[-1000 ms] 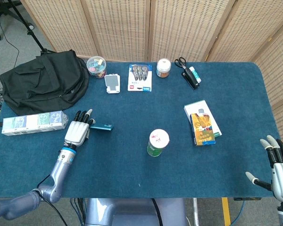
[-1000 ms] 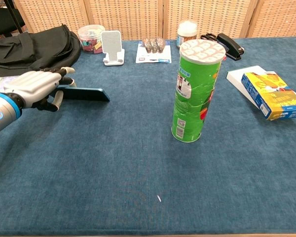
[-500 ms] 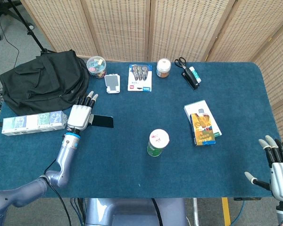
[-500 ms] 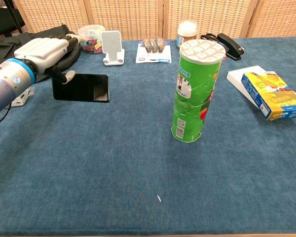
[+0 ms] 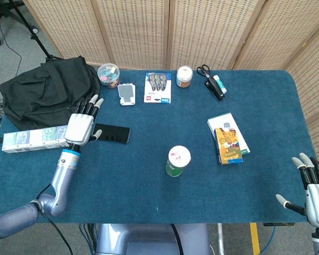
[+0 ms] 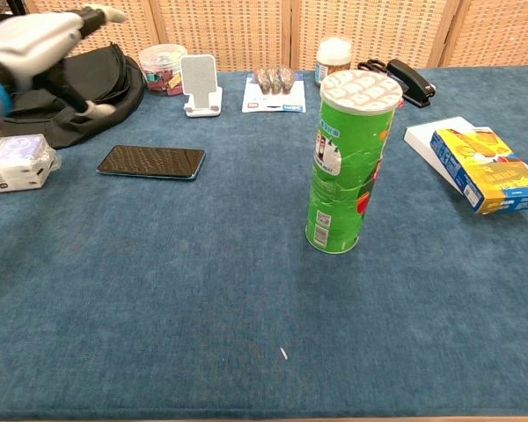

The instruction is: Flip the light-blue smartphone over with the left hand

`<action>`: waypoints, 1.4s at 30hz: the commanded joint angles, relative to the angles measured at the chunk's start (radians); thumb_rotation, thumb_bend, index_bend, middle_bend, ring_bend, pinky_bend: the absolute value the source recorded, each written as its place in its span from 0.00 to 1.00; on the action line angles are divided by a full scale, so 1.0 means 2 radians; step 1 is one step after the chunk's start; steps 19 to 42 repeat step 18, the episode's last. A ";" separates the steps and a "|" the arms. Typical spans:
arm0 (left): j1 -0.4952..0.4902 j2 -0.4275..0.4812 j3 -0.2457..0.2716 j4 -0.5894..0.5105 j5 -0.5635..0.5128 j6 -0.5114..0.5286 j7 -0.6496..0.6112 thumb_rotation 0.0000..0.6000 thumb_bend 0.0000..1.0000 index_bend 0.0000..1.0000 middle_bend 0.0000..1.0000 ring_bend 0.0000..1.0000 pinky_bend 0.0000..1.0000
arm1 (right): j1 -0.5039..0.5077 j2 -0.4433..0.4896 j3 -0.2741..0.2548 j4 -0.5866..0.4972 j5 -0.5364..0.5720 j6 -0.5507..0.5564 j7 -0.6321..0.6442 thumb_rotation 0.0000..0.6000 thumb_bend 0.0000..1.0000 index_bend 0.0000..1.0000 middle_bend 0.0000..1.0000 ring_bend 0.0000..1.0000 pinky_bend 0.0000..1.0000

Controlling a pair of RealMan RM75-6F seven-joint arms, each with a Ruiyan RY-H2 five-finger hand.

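The light-blue smartphone lies flat on the blue table with its dark screen up and a thin blue edge showing. My left hand hovers above and to the left of it, fingers spread, holding nothing and clear of the phone. At the table's near right corner my right hand stays with its fingers apart and empty; the chest view does not show it.
A green snack can stands mid-table. A black bag and a tissue pack lie at the left. Along the far edge: candy tub, phone stand, blister pack, jar, stapler. Boxes sit right.
The left hand let go of the phone, which went from standing on edge to lying flat screen-up. The hand then lifted up and away to the left.
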 commanded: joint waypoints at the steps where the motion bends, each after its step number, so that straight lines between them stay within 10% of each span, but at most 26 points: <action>1: 0.053 0.083 0.040 -0.091 0.032 0.040 -0.002 1.00 0.00 0.00 0.00 0.00 0.00 | 0.000 0.000 0.000 0.000 -0.001 0.001 0.001 1.00 0.00 0.11 0.00 0.00 0.00; 15: 0.201 0.196 0.147 -0.169 0.109 0.167 -0.083 1.00 0.00 0.00 0.00 0.00 0.00 | -0.006 0.004 0.001 -0.001 -0.009 0.015 0.012 1.00 0.00 0.11 0.00 0.00 0.00; 42: 0.214 0.198 0.149 -0.168 0.113 0.179 -0.096 1.00 0.00 0.00 0.00 0.00 0.00 | -0.007 0.005 0.000 -0.001 -0.011 0.017 0.014 1.00 0.00 0.11 0.00 0.00 0.00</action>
